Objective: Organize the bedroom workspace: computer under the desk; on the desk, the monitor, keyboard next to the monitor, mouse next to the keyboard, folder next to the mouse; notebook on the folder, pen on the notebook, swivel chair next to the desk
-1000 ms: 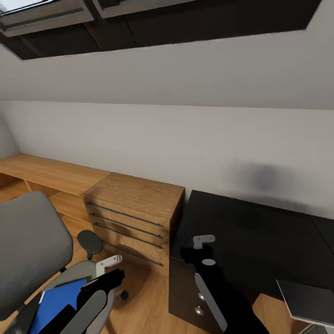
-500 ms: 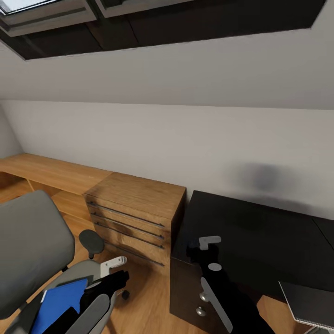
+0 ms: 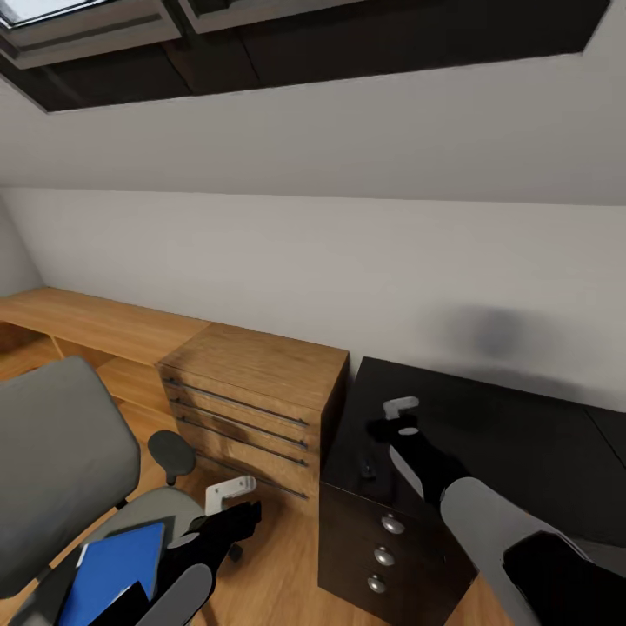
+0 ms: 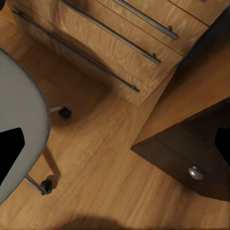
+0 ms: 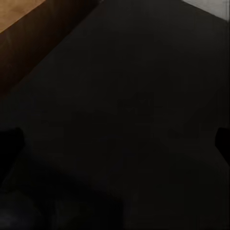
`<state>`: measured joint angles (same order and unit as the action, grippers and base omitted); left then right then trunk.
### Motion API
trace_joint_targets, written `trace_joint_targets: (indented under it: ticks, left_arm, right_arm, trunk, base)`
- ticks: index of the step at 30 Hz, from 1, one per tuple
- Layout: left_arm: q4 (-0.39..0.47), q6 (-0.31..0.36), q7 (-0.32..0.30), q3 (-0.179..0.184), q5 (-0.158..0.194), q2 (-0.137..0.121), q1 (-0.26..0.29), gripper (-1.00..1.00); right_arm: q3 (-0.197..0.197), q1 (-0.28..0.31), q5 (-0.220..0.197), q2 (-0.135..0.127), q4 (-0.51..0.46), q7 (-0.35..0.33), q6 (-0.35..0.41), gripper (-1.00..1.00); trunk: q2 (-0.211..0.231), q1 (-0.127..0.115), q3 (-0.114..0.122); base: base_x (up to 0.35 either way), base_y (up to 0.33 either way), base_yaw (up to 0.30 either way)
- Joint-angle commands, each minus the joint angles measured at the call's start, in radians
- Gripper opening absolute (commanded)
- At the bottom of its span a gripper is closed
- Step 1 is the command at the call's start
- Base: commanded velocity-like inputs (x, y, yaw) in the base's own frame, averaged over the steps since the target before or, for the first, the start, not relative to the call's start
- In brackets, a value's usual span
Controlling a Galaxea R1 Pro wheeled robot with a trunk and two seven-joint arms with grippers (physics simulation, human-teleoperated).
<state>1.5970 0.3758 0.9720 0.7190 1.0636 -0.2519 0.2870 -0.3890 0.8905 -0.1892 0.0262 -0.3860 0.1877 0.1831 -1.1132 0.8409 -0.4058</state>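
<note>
This was an attic bedroom used as a home office: sloped pale grey walls (image 3: 330,139) met dark-framed skylights (image 3: 287,35) above a light wood floor (image 3: 278,565), with a grey upholstered swivel chair (image 3: 61,461), a light-wood drawer unit (image 3: 252,391) and a glossy black desk (image 3: 487,443).

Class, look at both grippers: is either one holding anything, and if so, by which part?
Nothing is held. The left gripper hangs beside the chair; the right gripper is over the bare desk.
</note>
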Motion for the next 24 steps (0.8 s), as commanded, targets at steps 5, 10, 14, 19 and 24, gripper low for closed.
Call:
trace_joint_targets:
  ticks: [5,10,14,19,24]
  left_arm:
    - [0.003,0.003,0.007,0.003,0.004,-0.001,0.001,1.00]
    - [0.003,0.003,0.007,0.003,0.004,-0.001,0.001,1.00]
    - [0.003,0.003,0.007,0.002,0.004,-0.001,0.001,1.00]
    - [0.002,0.003,0.007,0.003,0.004,-0.001,0.001,1.00]
    - [0.000,0.003,0.007,0.005,0.004,0.000,0.001,1.00]
  right_arm:
    - [-0.008,0.019,-0.030,0.003,0.064,0.004,-0.012,1.00]
    - [-0.010,0.023,-0.096,0.037,0.144,0.003,-0.047,1.00]
    - [-0.016,0.024,-0.113,0.087,0.172,0.003,-0.061,1.00]
    - [-0.018,0.024,-0.116,0.117,0.180,0.005,-0.070,1.00]
    - [-0.014,0.023,-0.118,0.118,0.182,0.006,-0.097,1.00]
  trunk:
    - [-0.001,0.000,-0.001]
    - [-0.001,0.000,-0.001]
    - [-0.001,0.000,-0.001]
    - [-0.001,0.000,-0.001]
    - [-0.001,0.000,-0.001]
  base:
    - [0.000,0.000,0.000]
    - [0.000,0.000,0.000]
    - [0.000,0.000,0.000]
    - [0.000,0.000,0.000]
    - [0.000,0.000,0.000]
